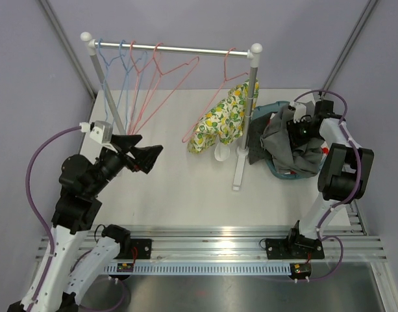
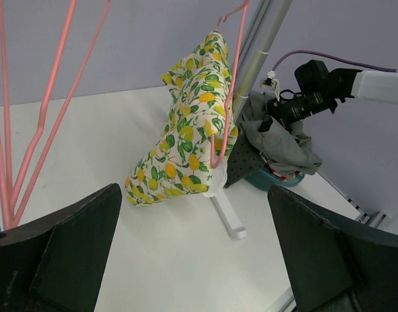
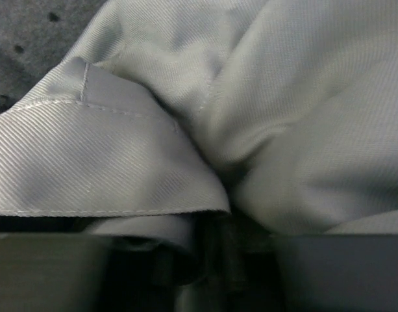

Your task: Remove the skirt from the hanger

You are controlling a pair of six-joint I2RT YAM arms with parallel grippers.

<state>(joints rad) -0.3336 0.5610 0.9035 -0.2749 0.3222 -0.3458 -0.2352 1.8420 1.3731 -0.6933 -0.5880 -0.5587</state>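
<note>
The lemon-print skirt (image 1: pixel 223 119) (image 2: pixel 189 130) hangs bunched on a pink hanger (image 1: pixel 215 97) (image 2: pixel 228 84) at the right end of the rack's rail (image 1: pixel 179 49). My left gripper (image 1: pixel 145 148) (image 2: pixel 193 195) is open and holds nothing. It hovers over the table to the left of the skirt and points at it. My right gripper (image 1: pixel 296 127) (image 3: pixel 192 260) is pressed into grey cloth (image 1: pixel 283 140) (image 3: pixel 250 97) piled in the teal basket (image 1: pixel 276 107). The cloth fills the right wrist view above the jaws.
Several bare pink and blue hangers (image 1: pixel 153 84) hang at the left of the rail. The rack's right post (image 1: pixel 247 110) and its foot (image 2: pixel 228 218) stand between the skirt and the basket. Purple walls close in the back and sides.
</note>
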